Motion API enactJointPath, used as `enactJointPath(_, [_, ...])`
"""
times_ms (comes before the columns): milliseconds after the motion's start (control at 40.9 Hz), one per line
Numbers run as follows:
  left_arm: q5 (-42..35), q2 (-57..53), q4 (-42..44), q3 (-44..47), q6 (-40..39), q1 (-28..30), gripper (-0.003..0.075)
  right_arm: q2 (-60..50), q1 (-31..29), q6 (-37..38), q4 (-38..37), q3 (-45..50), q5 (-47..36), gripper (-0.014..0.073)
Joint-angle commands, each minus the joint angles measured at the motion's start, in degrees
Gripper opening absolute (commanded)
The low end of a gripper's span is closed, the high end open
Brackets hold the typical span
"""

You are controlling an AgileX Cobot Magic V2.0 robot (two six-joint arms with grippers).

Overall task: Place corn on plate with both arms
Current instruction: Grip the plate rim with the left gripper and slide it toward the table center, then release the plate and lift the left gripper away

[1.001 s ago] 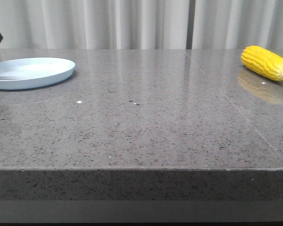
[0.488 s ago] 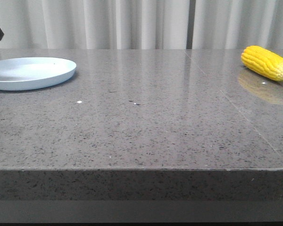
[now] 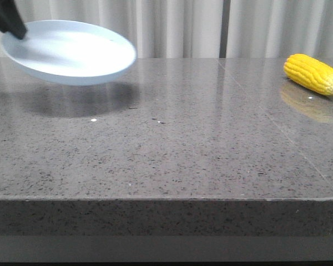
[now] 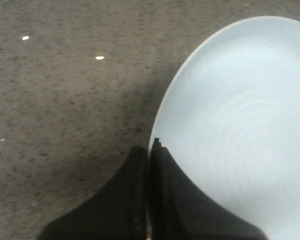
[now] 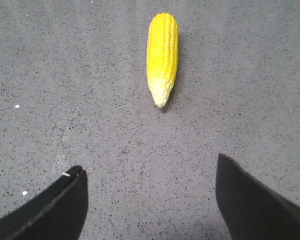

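One gripper [image 4: 149, 165] pinching plate [image 3: 72, 52] rim, tilted

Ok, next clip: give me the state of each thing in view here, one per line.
plate: lifted off the table, tilted, empty, pinched at its rim.
left gripper: shut on the plate's rim.
corn: lying on its side on the table, untouched.
right gripper: open, apart from the corn.
table: bears only the corn.

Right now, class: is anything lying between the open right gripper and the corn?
Nothing visible. In the right wrist view only bare grey tabletop separates the right gripper from the corn, whose pale tip points toward it.
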Motion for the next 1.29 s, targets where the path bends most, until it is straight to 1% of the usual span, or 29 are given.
enactJointPath(0, [-2.49,-2.78,-1.84,-1.58,0.1,-4.13,-0.002,0.44,-0.34,-0.26,-0.6,-1.91,-4.18,0.0559])
enactJointPath(171, [-3.56,-0.79,-2.41,-1.58,0.1,-10.06,-0.002,0.44,-0.34,-0.26,-0.6,-1.91,-4.18,0.0559])
enactJointPath(317, [-5.77,2.01,-3.33,-1.58,0.1,-13.23,-0.002,0.44,-0.34,-0.26,-0.6,-1.91,-4.18,0.0559])
enactJointPath(464, [-8.04,4.84,-3.97,-1.58,0.1,-14.45,-0.002,0.44,-0.34,-0.26,-0.6,-1.91,-4.18,0.0559])
enactJointPath(635, [-9.47,6.69,-5.4,-1.58,0.1,-14.45,-0.0013,0.44,-0.34,-0.26,-0.6,-1.91,-4.18,0.0559])
enactJointPath(684, [-9.47,6.93,-5.4,-1.58,0.1,-14.45,0.0016,0.44,-0.34,-0.26,-0.6,-1.91,-4.18,0.0559])
enactJointPath(757, [-9.26,7.18,-5.4,-1.58,0.1,-14.45,0.0113,0.44,-0.34,-0.26,-0.6,-1.91,-4.18,0.0559])
enactJointPath(855, [-9.26,7.18,-5.29,-1.58,0.1,-14.45,0.0262,0.44,-0.34,-0.26,-0.6,-1.91,-4.18,0.0559])
enactJointPath(952, [-9.26,7.18,-5.29,-1.58,0.1,-14.45,0.036,0.44,-0.34,-0.26,-0.6,-1.91,-4.18,0.0559])
enactJointPath(1001, [-9.26,7.18,-5.29,-1.58,0.1,-14.45,0.0379,0.44,-0.34,-0.26,-0.6,-1.91,-4.18,0.0559])
enactJointPath(1172, [-7.89,4.6,-3.82,-1.58,0.1,-14.59,0.0378,0.44,-0.34,-0.26,-0.6,-1.91,-4.18,0.0559])
enactJointPath(1270, [-7.01,1.14,-2.0,-1.58,0.1,-16.01,0.0378,0.44,-0.34,-0.26,-0.6,-1.91,-4.18,0.0559])
